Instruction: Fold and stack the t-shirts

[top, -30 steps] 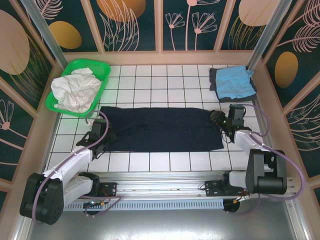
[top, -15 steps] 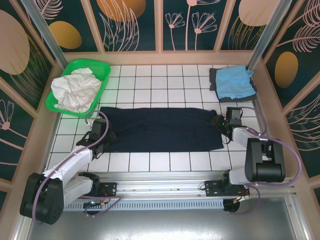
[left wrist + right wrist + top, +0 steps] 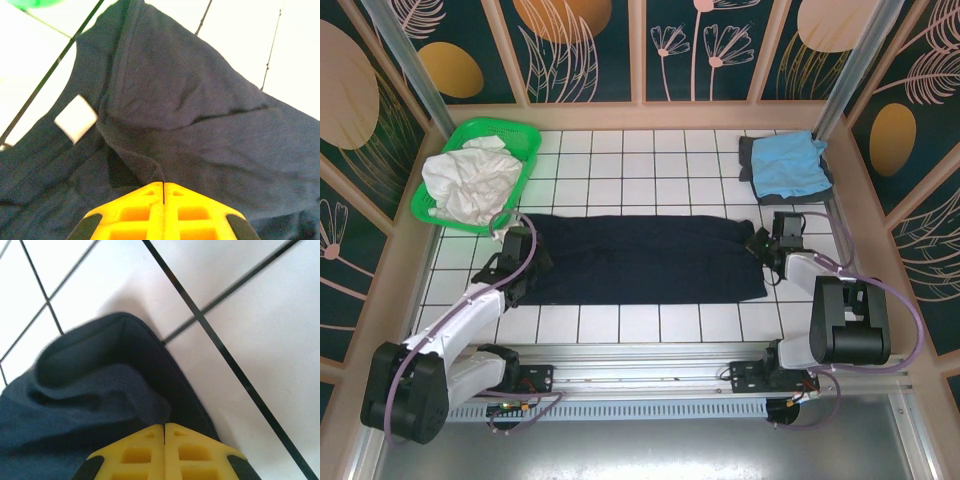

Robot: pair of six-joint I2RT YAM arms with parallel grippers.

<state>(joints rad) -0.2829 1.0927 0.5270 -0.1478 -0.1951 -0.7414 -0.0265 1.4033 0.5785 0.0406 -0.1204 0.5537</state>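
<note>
The left arm [image 3: 460, 320] is reaching forward from its base and angling inward, its left gripper [image 3: 163, 184] sitting low with the yellow fingers [image 3: 135, 212] pressing together on a raised fold of the navy trousers [image 3: 640, 258]. The right arm [image 3: 812, 272] is folding back on itself and leaning inward. Its right gripper [image 3: 164, 426] is lying close to the worktop [image 3: 620, 322], fingers [image 3: 192, 456] pinching tight on the trousers' bunched end.

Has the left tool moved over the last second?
Yes. The left tool has shifted away from the arm bases toward the basket, about one tile row up the table, shut on the navy trousers.
</note>
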